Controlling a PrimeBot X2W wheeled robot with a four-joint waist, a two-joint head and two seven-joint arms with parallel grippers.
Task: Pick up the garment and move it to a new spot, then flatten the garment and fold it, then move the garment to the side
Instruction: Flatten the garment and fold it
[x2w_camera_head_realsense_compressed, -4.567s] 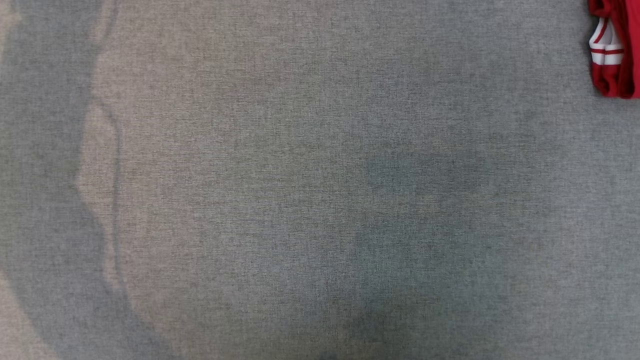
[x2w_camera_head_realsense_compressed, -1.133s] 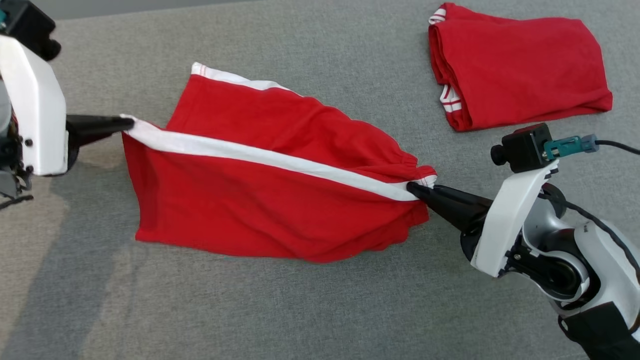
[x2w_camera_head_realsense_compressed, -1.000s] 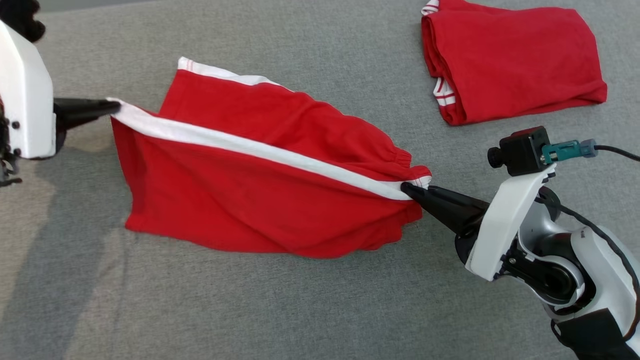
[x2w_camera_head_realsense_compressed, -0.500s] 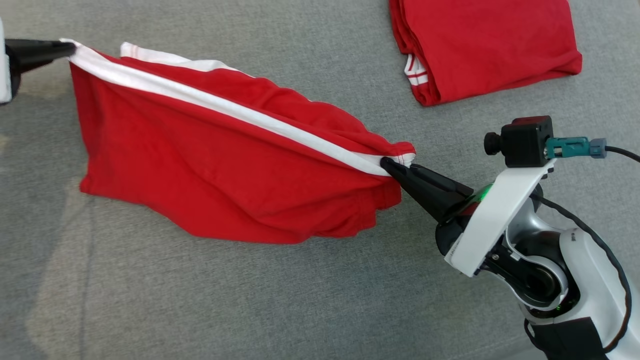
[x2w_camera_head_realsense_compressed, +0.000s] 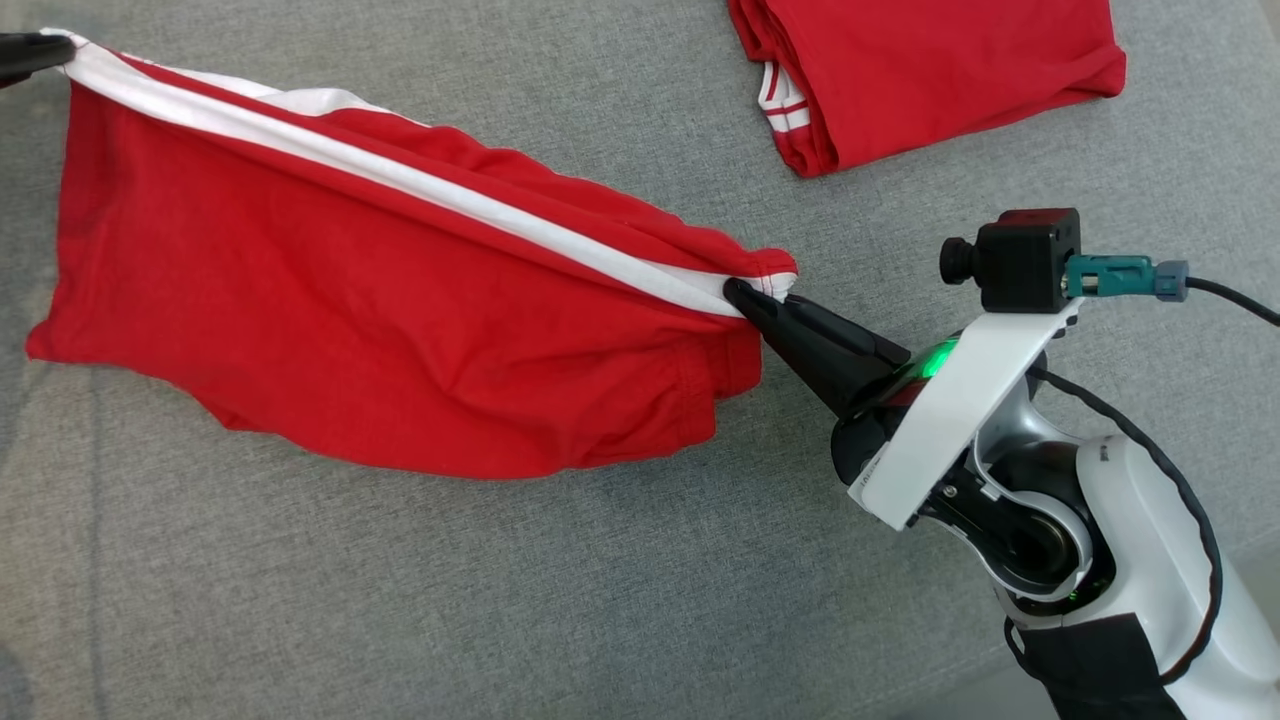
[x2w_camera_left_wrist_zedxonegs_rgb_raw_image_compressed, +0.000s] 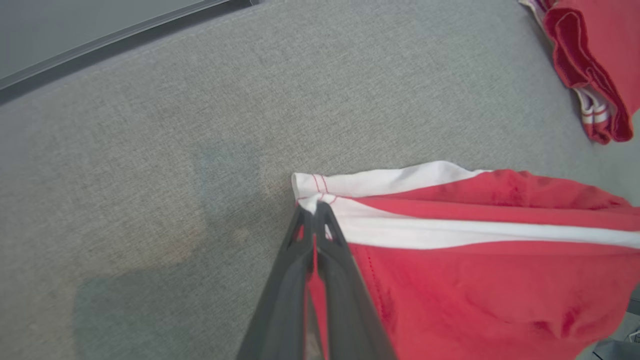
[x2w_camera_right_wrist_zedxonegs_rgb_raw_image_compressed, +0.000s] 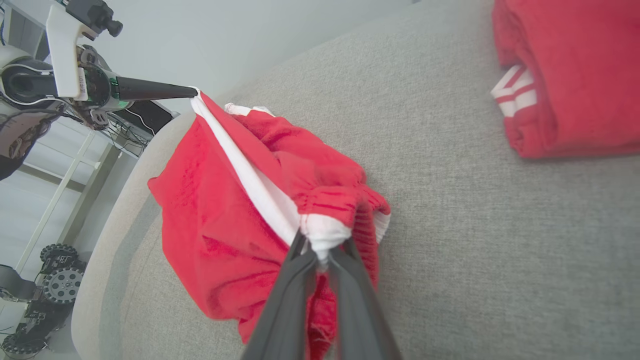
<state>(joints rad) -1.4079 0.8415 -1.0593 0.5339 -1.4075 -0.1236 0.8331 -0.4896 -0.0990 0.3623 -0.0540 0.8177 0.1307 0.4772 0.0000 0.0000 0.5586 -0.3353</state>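
The garment (x2w_camera_head_realsense_compressed: 330, 300) is a pair of red shorts with a white side stripe, stretched between both grippers above the grey cloth surface (x2w_camera_head_realsense_compressed: 500, 600), its lower edge sagging onto it. My left gripper (x2w_camera_head_realsense_compressed: 40, 52) is shut on the stripe's hem end at the far upper left; the left wrist view shows its fingers (x2w_camera_left_wrist_zedxonegs_rgb_raw_image_compressed: 314, 220) pinched on the white hem of the garment (x2w_camera_left_wrist_zedxonegs_rgb_raw_image_compressed: 475, 270). My right gripper (x2w_camera_head_realsense_compressed: 740, 292) is shut on the waistband end; in the right wrist view its tips (x2w_camera_right_wrist_zedxonegs_rgb_raw_image_compressed: 320, 250) clamp the white stripe of the garment (x2w_camera_right_wrist_zedxonegs_rgb_raw_image_compressed: 225, 200).
A second red garment (x2w_camera_head_realsense_compressed: 930, 70), folded, lies at the upper right of the surface; it is also in the left wrist view (x2w_camera_left_wrist_zedxonegs_rgb_raw_image_compressed: 595, 65) and right wrist view (x2w_camera_right_wrist_zedxonegs_rgb_raw_image_compressed: 575, 75). A wheeled base (x2w_camera_right_wrist_zedxonegs_rgb_raw_image_compressed: 55, 280) and shelving stand beyond the surface's edge.
The head view has swung, so the whole scene has shifted left and up. The shorts stay stretched between both shut grippers, with the left gripper now nearly out of frame.
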